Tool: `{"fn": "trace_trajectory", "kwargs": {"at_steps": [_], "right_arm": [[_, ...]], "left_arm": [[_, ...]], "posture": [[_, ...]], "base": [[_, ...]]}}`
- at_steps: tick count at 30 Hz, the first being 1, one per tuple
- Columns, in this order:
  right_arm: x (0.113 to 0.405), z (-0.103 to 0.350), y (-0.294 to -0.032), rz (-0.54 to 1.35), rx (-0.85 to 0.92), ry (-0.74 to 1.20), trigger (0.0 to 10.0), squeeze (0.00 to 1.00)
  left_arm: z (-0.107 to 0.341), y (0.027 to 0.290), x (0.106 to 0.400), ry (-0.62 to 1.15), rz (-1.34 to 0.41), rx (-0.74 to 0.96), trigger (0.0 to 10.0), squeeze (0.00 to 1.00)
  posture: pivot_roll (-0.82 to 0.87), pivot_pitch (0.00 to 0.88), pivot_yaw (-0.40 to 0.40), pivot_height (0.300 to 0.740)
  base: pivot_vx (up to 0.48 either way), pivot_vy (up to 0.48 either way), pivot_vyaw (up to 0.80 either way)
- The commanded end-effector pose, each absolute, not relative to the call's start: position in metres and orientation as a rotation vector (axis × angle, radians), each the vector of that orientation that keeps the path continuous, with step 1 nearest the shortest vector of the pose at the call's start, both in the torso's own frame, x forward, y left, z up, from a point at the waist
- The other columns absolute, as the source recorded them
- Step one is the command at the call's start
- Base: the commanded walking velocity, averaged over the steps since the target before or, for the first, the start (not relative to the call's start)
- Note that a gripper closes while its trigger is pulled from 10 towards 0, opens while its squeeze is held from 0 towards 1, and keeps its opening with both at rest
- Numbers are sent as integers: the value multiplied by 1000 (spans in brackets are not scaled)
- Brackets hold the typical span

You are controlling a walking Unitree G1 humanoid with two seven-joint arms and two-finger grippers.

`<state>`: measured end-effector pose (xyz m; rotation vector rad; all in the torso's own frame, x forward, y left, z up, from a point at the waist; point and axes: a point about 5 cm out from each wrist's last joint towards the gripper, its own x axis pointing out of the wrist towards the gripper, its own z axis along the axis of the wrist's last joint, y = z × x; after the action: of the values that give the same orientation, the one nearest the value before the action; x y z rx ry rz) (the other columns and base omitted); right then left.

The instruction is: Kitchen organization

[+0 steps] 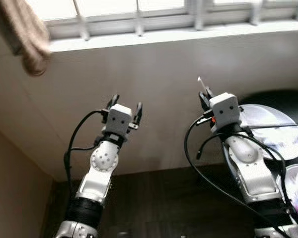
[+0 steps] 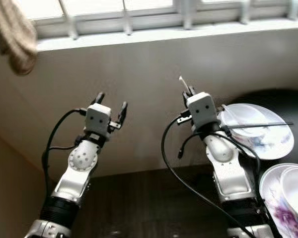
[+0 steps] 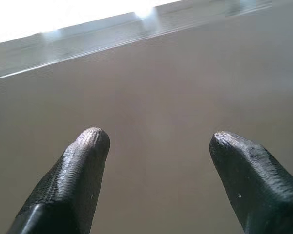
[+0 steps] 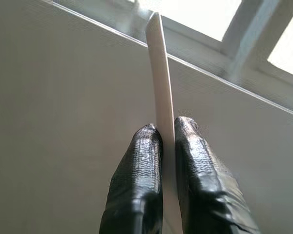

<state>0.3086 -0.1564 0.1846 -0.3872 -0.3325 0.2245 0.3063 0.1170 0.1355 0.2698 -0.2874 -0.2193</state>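
Right gripper [image 1: 204, 97] clamps a thin white stick [image 4: 159, 83] low in its jaws, light, stiff, likely slippery, while left gripper [image 1: 124, 107] hangs spread at nine o'clock.

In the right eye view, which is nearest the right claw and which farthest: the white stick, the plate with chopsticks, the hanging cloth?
1. White stick: pinched in the right gripper.
2. Plate with chopsticks: just to its right.
3. Hanging cloth: far upper left, by the window.

place: home kitchen | cues: plates [image 2: 260, 131] and bowl [image 2: 295, 186] on dark counter [image 2: 154, 203]; window sill [image 2: 164, 34]
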Motion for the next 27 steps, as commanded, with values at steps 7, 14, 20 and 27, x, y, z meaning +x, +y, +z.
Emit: {"fn": "trace_trajectory", "kwargs": {"at_steps": [7, 14, 20, 27], "right_arm": [[305, 183, -154, 231, -402, -351, 0, 0], [306, 182, -152, 229, -399, -360, 0, 0], [307, 182, -152, 213, -402, -370, 0, 0], [307, 184, -151, 208, -405, -388, 0, 0]], "left_arm": [[141, 118, 307, -311, -218, 275, 10000, 0], [143, 120, 307, -327, -213, 283, 10000, 0], [146, 120, 307, -351, -213, 278, 10000, 0], [150, 120, 307, -374, -216, 266, 10000, 0]], "posture": [[-125, 0, 7, 740], [-122, 0, 8, 740], [-119, 0, 10, 740], [-118, 0, 10, 740]], "base": [[0, 0, 800], [0, 0, 800], [0, 0, 800], [0, 0, 800]]}}
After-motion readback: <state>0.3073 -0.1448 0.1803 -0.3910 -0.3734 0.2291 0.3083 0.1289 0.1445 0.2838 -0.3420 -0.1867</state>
